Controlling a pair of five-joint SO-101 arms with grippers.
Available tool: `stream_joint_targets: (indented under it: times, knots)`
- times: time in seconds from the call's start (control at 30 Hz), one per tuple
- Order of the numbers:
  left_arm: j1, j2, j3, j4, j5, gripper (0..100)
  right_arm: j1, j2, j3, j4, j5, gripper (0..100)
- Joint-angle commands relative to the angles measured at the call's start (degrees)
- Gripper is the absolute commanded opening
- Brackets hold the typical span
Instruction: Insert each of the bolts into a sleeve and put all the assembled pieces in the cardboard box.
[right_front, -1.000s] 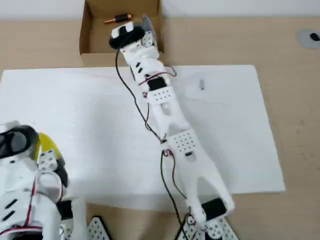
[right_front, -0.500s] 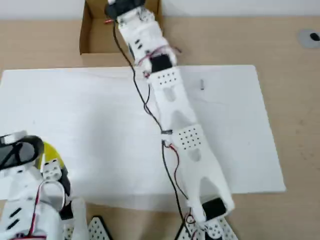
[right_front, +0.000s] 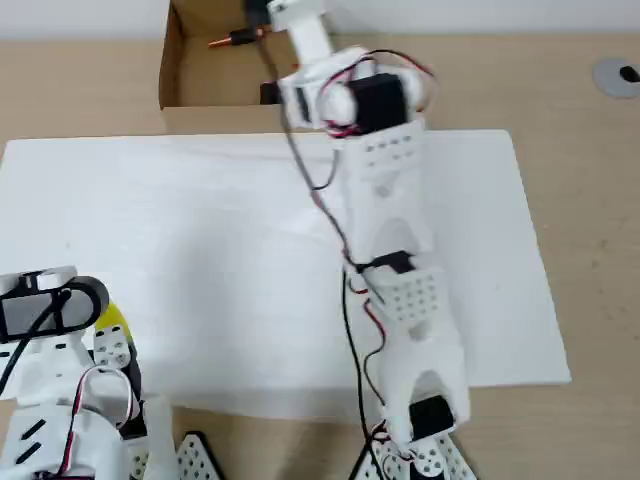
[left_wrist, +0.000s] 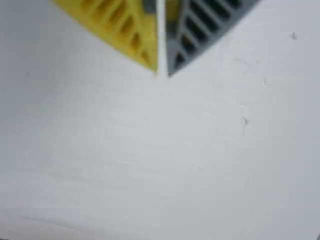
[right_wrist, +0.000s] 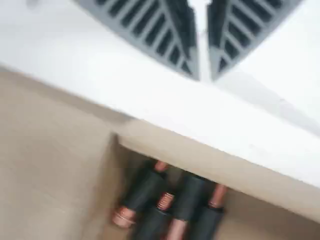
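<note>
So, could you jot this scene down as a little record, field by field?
Left gripper: shut, holding nothing, low over the white sheet
Right gripper: shut, holding nothing, at the cardboard box
Assembled pieces: several, lying side by side inside the box
Table: wooden, under the sheet and the box
</note>
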Motion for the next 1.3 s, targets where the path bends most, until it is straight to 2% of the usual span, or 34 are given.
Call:
stream_joint_targets:
  times: [0.0, 0.17, 0.4, 0.5, 0.73, 0.9, 1.17, 1.27]
  knots:
    - [-0.7, -0.22, -0.09, 0.0, -0.09, 1, 3.03, -9.1, -1.71, 1.41, -1.49, 0.9]
    - [-0.7, -0.22, 2.9, -1.32, 0.18, 1, 3.74, -21.32, 14.2, 1.49, -1.49, 0.9]
    - [-0.26, -0.22, 8.44, -2.55, 4.31, 1, 3.56, -48.92, 62.2, 0.97, -1.32, 0.9]
    - [-0.26, -0.22, 10.64, -4.13, 4.31, 1, 4.7, -57.63, 80.66, -2.29, -1.32, 0.9]
    - [-0.26, -0.22, 16.79, -7.82, 4.31, 1, 9.63, -77.49, 112.92, -18.73, -0.62, 0.9]
    - [-0.26, -0.22, 22.42, -7.74, 4.4, 1, 9.8, -92.7, 132.62, -28.92, 5.27, 1.0]
    - [-0.7, -0.22, 26.11, -8.62, 4.4, 1, 9.89, -121.36, 164.79, -50.99, 5.71, 1.0]
    - [-0.7, -0.22, 26.64, -8.62, 4.4, 1, 9.89, -133.85, 175.08, -54.51, 5.8, 1.0]
